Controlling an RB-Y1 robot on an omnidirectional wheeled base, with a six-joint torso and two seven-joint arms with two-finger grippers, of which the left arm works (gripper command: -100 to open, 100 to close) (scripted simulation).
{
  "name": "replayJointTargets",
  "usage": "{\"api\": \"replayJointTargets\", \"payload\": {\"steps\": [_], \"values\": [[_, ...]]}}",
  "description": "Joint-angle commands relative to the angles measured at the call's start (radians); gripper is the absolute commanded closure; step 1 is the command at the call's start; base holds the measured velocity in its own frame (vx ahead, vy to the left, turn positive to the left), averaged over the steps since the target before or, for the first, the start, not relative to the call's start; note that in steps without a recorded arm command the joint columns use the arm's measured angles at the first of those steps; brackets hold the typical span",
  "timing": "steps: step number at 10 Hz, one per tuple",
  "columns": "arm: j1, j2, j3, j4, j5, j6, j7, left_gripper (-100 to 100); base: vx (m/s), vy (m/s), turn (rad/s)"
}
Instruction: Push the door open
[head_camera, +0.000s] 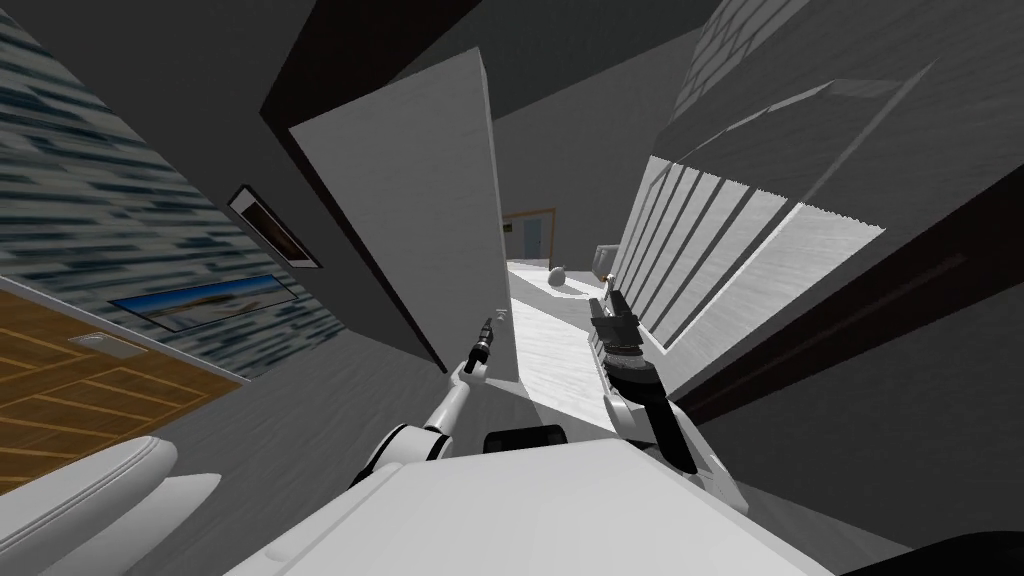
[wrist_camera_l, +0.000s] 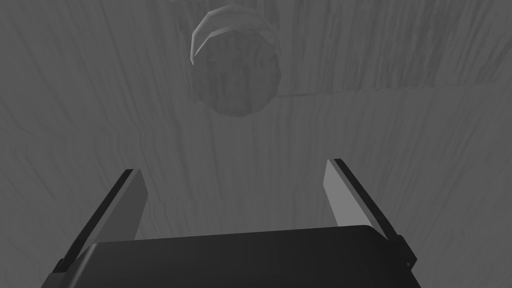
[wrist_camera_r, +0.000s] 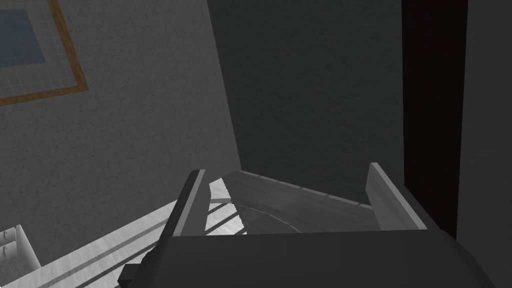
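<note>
Left gripper (wrist_camera_l: 232, 167) before the door (head_camera: 420, 200) (near its knob (wrist_camera_l: 234, 65)) — right gripper (head_camera: 607, 290) right of it.

**Surroundings on view**

A blue-grey patterned wall (head_camera: 90, 190) on the left carries a long framed landscape (head_camera: 205, 300); beside it lies an orange wood-panelled surface (head_camera: 70, 385); a white cushioned seat (head_camera: 80, 490) (partly cut off) sits nearest; far ahead, a tan-framed picture (head_camera: 530, 232) and a rounded grey object (head_camera: 558, 275) on pale floor (head_camera: 555, 360).

Doors: one, the light grey door (head_camera: 420, 200), left of the middle.
Knobs: one, the round knob (wrist_camera_l: 235, 65) on it.
Grippers: two, the left gripper (wrist_camera_l: 232, 167) and the right gripper (wrist_camera_r: 285, 169).
Fingers (wrist_camera_l: 134, 200): four, two per gripper.
Framed pictures: three, with a dark-framed picture (head_camera: 272, 225) and a long picture (head_camera: 205, 300) on the left wall, and a wood-framed picture (head_camera: 530, 232) far off.
Far floor: one grey lump (head_camera: 558, 276).
</note>
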Motion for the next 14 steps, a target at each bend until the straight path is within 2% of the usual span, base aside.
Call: {"api": "replayJointTargets", "payload": {"steps": [1,5,6,7,10,12,14], "values": [[-0.003,-0.005,-0.004,0.005,0.0,0.0,0.004,-100,-0.195,0.004,0.005],[-0.003,-0.03,-0.016,0.001,0.0,0.006,0.012,-100,-0.201,0.017,0.007],[-0.01,-0.025,-0.012,0.013,0.001,0.002,0.011,-100,-0.087,0.012,-0.004],[-0.011,-0.015,-0.009,0.017,0.002,-0.002,0.009,-100,0.078,-0.029,-0.032],[-0.011,-0.007,-0.004,0.019,0.003,-0.006,0.006,-100,0.181,-0.036,-0.016],[-0.011,-0.008,0.0,0.021,0.004,-0.009,0.004,-100,0.21,-0.059,-0.023],[-0.011,-0.016,0.005,0.023,0.005,-0.013,0.002,-100,0.206,-0.068,-0.023]]}}
